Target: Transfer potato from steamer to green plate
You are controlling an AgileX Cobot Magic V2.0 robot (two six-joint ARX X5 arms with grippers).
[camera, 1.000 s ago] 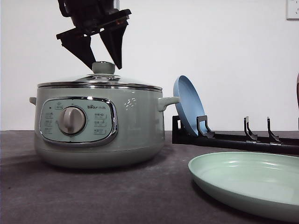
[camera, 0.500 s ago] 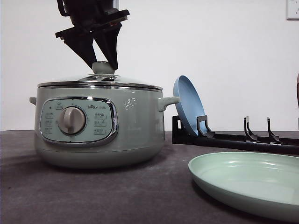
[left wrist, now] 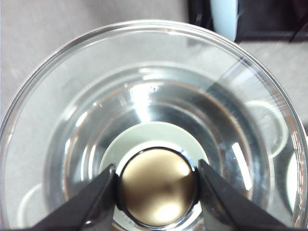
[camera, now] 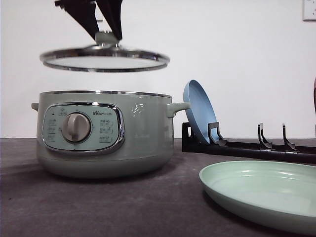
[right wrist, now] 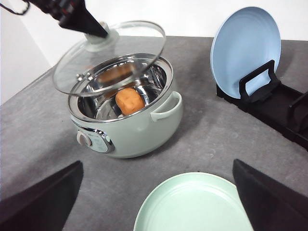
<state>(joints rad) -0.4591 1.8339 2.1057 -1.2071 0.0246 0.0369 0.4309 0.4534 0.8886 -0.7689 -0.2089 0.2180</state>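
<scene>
The left gripper (camera: 105, 35) is clamped on the knob (left wrist: 157, 186) of the glass lid (camera: 104, 58), one dark finger (left wrist: 91, 204) pressed against each side of it. The lid hangs level in the air, clear of the steamer (camera: 103, 133) and directly above its open mouth. In the right wrist view the lid sits tilted over the far side of the pot, and the shiny metal inner bowl is exposed beneath it.

The potato (right wrist: 129, 101) lies inside the steamer, resting on the bottom of the metal bowl toward the side nearest the handle (right wrist: 166, 107). Nothing touches it.

The right gripper (right wrist: 159, 202) has its two dark fingers spread wide apart, holding nothing. It hovers over the green plate (right wrist: 192, 204), which lies flat on the grey table (right wrist: 43, 120) just in front of the steamer and to its right.

Behind the green plate, a black dish rack (camera: 247, 145) runs along the table. A blue plate (camera: 199, 111) stands upright on edge in the slot nearest the steamer, close to the steamer's right handle but apart from it.
</scene>
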